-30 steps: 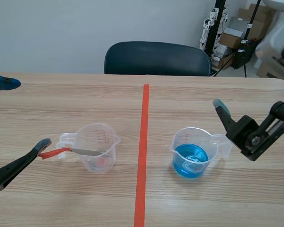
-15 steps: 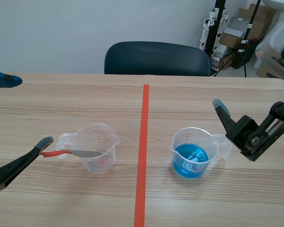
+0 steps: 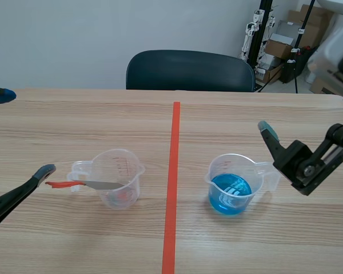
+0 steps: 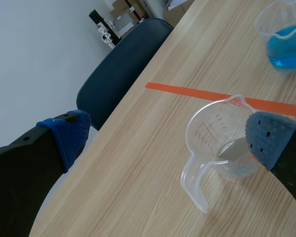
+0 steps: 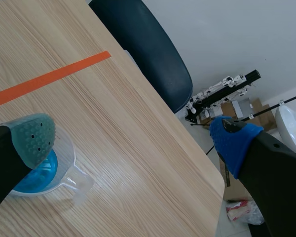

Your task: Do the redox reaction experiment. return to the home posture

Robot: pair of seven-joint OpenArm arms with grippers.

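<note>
One clear plastic beaker (image 3: 247,166), blue liquid (image 3: 230,193)

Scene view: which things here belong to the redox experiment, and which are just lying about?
Belong to the job: clear measuring cup; red-handled spatula resting in it; cup of blue liquid; left gripper and right gripper, both open and empty.
Just lying about: dark chair; cardboard boxes and stands in the far corner.
</note>
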